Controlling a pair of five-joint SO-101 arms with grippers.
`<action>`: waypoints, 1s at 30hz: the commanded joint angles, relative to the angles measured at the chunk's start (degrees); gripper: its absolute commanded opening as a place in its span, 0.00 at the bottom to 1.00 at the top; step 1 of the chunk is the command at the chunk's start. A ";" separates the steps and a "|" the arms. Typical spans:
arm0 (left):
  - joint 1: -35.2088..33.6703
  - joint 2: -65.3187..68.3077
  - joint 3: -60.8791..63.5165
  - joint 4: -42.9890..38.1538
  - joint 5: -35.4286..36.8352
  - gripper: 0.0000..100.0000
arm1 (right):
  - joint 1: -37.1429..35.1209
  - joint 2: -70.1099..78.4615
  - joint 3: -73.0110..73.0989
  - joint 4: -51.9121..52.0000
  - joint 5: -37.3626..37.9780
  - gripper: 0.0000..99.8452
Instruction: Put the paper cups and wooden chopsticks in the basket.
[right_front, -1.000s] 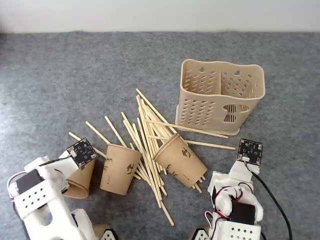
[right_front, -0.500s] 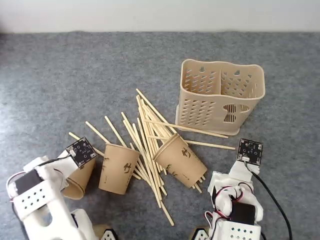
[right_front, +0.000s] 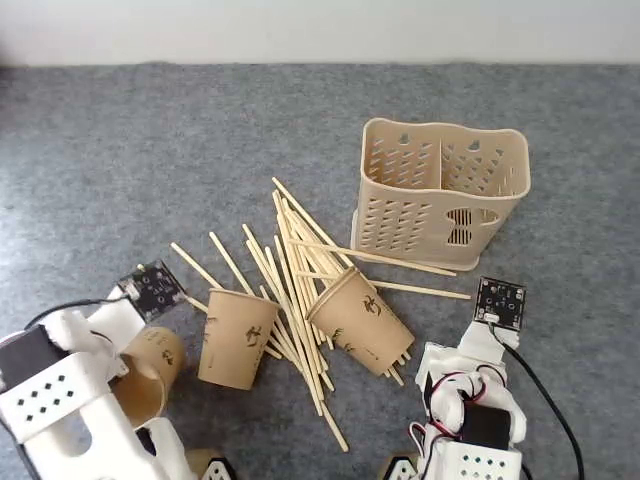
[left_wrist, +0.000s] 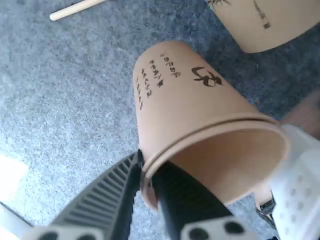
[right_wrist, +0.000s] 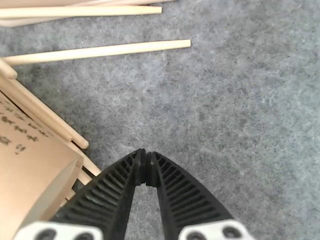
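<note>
Grip read from left wrist view: left gripper (left_wrist: 145, 172) pinches rim of tan printed paper cup (left_wrist: 195, 115). High view tells me cup is well apart from beige perforated plastic basket (right_front: 440, 195). Right gripper (right_wrist: 146, 160) clenched empty, near pale wooden chopsticks (right_wrist: 100, 50).

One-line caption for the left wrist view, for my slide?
Left pincer clamps the rim of a paper cup; grey mat, another cup and a chopstick beyond.

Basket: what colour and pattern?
The basket is beige with perforated walls, clearest in the high view.
</note>
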 joint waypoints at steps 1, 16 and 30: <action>3.16 0.35 -2.86 0.09 2.64 0.02 | 0.13 -0.48 0.97 0.13 -0.35 0.01; 14.95 0.35 6.37 -18.99 19.87 0.15 | 0.13 -0.48 0.97 0.13 -0.35 0.01; 8.26 -0.09 8.84 -28.40 24.26 0.18 | 0.13 -0.48 0.97 0.13 -0.35 0.01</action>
